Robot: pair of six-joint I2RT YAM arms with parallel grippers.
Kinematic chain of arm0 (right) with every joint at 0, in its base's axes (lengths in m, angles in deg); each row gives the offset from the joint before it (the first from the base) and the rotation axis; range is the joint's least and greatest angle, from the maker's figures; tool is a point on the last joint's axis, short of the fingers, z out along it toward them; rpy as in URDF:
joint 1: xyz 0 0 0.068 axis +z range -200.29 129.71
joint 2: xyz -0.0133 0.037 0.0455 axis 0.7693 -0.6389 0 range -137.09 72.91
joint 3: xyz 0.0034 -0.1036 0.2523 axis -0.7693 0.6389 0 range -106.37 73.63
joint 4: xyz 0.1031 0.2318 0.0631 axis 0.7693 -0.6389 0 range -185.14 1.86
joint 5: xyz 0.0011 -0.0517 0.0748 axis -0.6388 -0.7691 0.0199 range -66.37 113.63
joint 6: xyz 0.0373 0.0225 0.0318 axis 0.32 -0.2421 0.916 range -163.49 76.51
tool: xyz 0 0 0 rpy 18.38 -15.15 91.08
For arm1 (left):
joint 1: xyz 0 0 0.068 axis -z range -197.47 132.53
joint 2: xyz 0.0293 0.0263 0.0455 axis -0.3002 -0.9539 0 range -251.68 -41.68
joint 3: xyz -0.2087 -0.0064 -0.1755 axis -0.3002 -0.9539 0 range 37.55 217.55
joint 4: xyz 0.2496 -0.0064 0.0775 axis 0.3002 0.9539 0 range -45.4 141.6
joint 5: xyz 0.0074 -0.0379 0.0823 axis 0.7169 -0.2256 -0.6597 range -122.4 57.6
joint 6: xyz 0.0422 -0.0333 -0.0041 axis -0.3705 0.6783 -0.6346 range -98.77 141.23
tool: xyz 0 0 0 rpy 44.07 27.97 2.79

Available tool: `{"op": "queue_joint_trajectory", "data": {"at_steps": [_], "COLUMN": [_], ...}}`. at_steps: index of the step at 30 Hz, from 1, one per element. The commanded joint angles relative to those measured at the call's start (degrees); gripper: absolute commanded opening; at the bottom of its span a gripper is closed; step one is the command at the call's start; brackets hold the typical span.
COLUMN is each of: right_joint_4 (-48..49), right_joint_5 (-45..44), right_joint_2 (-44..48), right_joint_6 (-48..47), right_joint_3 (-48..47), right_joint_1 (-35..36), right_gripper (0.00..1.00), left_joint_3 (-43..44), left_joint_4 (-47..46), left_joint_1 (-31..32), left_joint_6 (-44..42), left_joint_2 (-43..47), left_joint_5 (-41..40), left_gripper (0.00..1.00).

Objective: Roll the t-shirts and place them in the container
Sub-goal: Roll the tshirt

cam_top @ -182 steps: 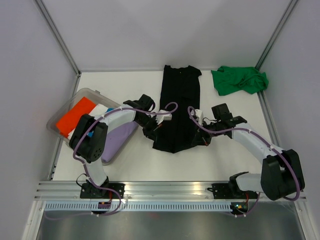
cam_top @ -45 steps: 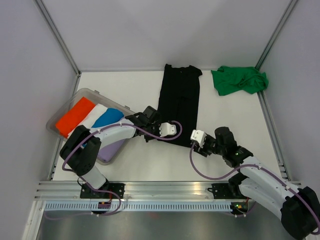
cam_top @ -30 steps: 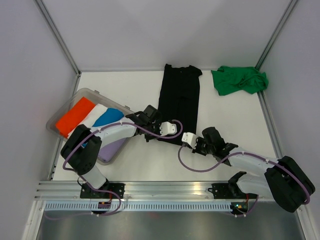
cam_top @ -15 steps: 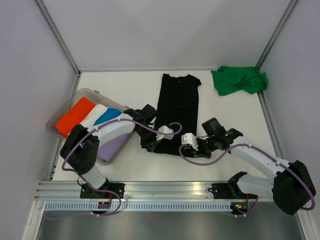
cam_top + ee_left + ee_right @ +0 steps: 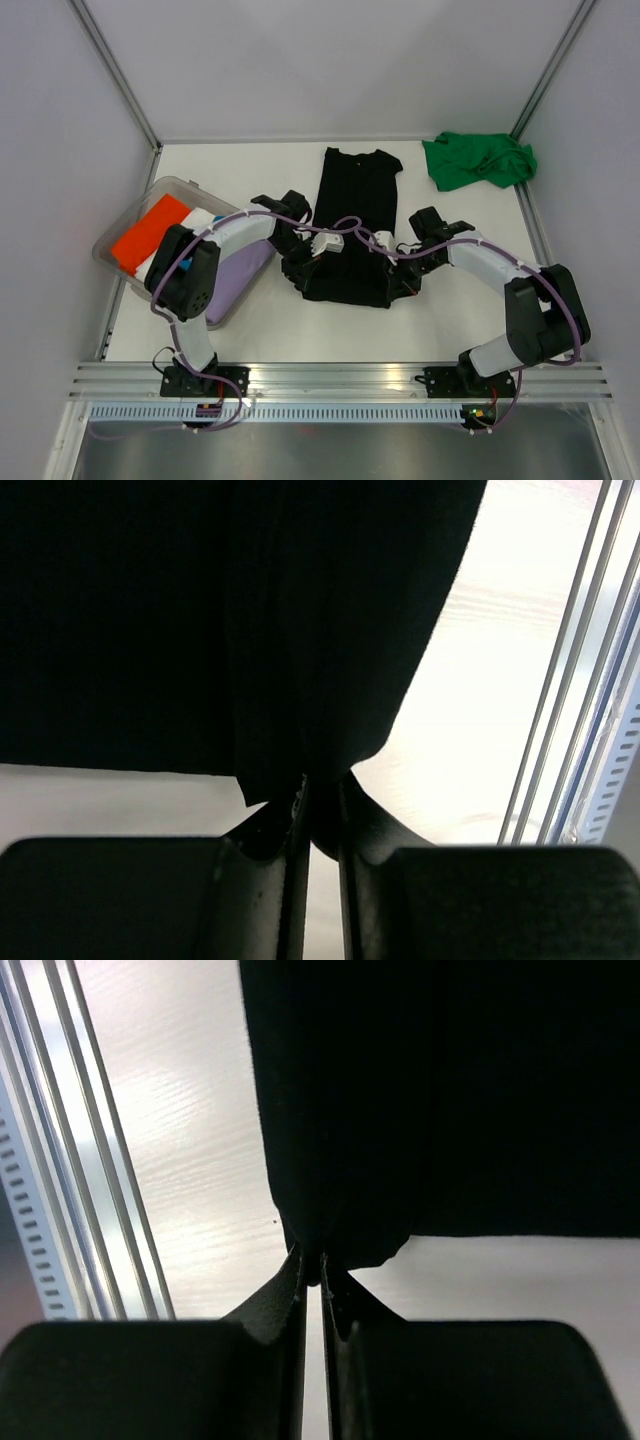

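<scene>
Fig.: black t-shirt flat at mid-table; green t-shirt crumpled at far R corner. My L pincer & R pincer, jaws nearly closed, each pinch a near hem corner. Fabric looks light, limp, prob. sags betw. grips, so I take both corners & pull taut.

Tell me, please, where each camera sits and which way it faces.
Top external: above and behind the bases, looking down on the table, the left arm, the right arm, the black t-shirt and the green t-shirt.
Left wrist: on the left arm, looking past the left hand, which pinches a near corner of the black shirt.
Right wrist: likewise, with the right hand pinching the other corner.
Shared: both wrist views show the black shirt, the table and the rail.
</scene>
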Motion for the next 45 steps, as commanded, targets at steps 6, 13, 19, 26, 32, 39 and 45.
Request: {"op": "queue_joint_trajectory", "data": {"at_steps": [6,13,19,26,32,39,45], "right_joint_4": [9.92,11.49,15.56,8.95,19.94,28.08,33.57], "right_joint_5": [3.68,11.85,12.74,7.39,-5.98,-5.82,-7.30], "right_joint_2": [1.47,2.17,2.53,1.91,5.51,14.83,10.72], "right_joint_6": [14.58,20.28,25.92,27.31,54.80,58.78,61.43], "right_joint_3": [-0.83,-0.13,1.55,-2.76,3.74,12.26,15.08], "right_joint_1": [-7.22,-7.40,-7.31,-7.31,-7.13,-6.08,-2.65], "right_gripper": [0.41,0.50,0.53,0.54,0.49,0.58,0.61], "left_joint_3": [5.93,7.25,8.66,9.27,10.41,10.50,11.29], "left_joint_4": [1.09,1.52,2.23,2.32,2.40,2.40,2.76], "left_joint_1": [-0.24,-0.50,-0.59,-0.85,-0.94,-1.03,-0.94], "left_joint_6": [0.96,1.75,2.10,2.81,3.51,4.04,4.13], "left_joint_2": [-5.35,-5.71,-6.41,-7.20,-8.34,-8.78,-9.31], "left_joint_5": [-0.92,0.05,-0.13,-1.18,-1.71,-1.71,-2.24], "left_gripper": [0.29,0.33,0.33,0.32,0.32,0.33,0.33]}}
